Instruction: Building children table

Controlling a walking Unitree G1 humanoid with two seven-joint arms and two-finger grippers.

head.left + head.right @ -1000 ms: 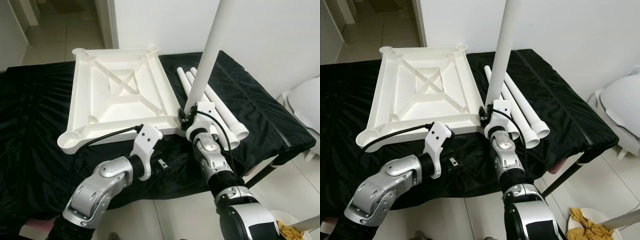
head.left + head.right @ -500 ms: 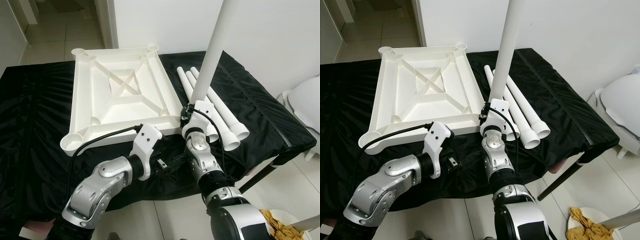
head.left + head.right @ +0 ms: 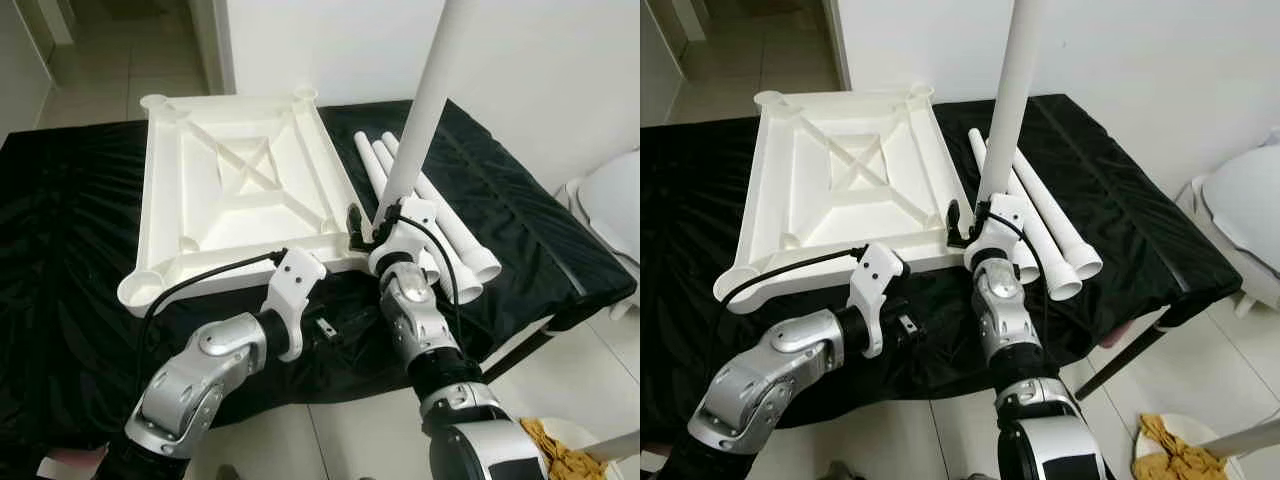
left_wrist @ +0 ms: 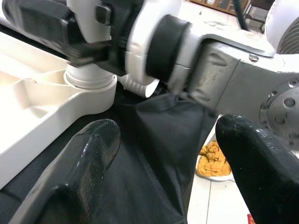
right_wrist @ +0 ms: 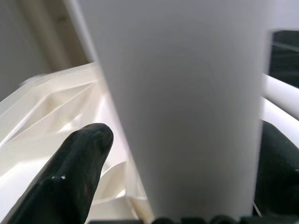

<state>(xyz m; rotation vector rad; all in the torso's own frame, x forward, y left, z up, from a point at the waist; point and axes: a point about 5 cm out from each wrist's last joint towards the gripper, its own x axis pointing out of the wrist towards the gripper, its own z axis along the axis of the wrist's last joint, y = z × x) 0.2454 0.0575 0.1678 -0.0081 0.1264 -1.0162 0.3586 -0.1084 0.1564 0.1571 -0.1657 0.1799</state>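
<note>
One tabletop [image 3: 240,190] upside down, three legs [image 3: 450,235] lying beside it. Right tool [image 3: 375,222] is open around a fourth leg [image 3: 425,100], top cut off. Left tool [image 4: 163,168] released.

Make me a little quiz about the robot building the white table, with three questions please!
1. True or false: the table top lies upside down on the black cloth.
2. How many spare legs lie on the cloth beside the table top? A) one B) three C) five
3. Which gripper holds the upright leg at the table top's near corner?

Key
1. True: its ribs face up.
2. B, three.
3. Neither: the right gripper is open around it; the left gripper is open, holding nothing.
</note>
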